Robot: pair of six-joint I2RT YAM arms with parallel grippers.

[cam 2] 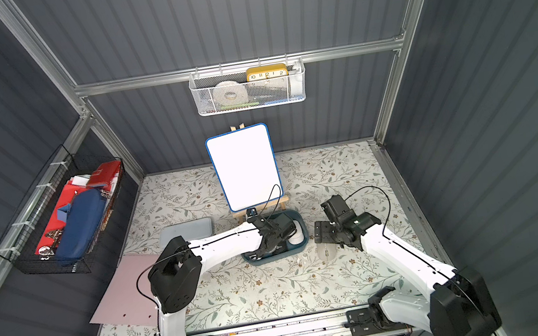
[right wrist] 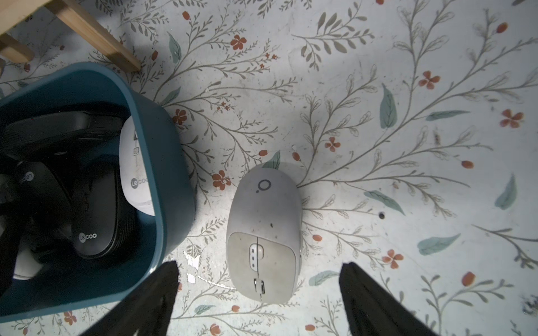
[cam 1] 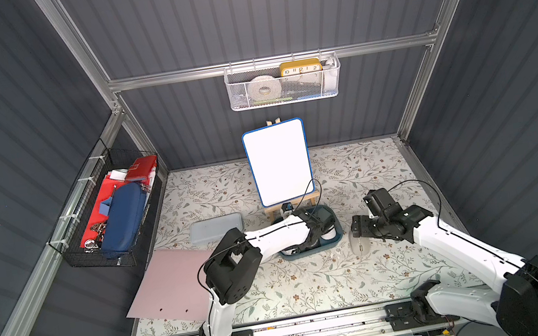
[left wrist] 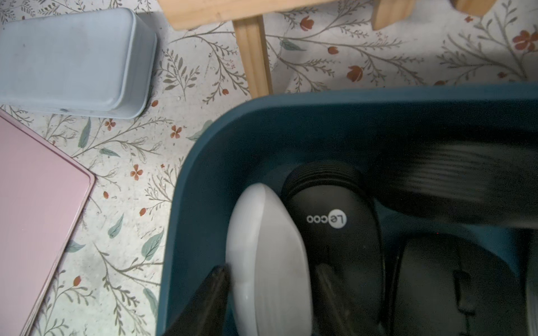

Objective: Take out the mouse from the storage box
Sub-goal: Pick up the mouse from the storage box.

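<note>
The left pincer [left wrist: 272, 270] is down inside the storage box [left wrist: 201, 186], clenched on the white mouse [left wrist: 262, 227]. One finger presses the mouse's outer flank next to the box wall. The other is wedged between it and the black mouse [left wrist: 334, 241] lying against it. In a top view the box stands near the middle of the tabletop [cam 1: 314, 288], at 6 o'clock of the whiteboard [cam 1: 277, 164]. The right pincer [right wrist: 259, 266] hangs released, jaws wide, over a grey mouse [right wrist: 263, 232] lying on the tabletop at 3 o'clock of the box, just beside its wall.

The step in hand looks like the lift-out. To do it well, rise straight up until the mouse clears the rim, because the smooth, rounded shell could slip under a sideways pull. Watch that the inner finger does not drag the black mouse along. Then carry the white mouse toward 6 o'clock of the box, away from the right arm.
</note>
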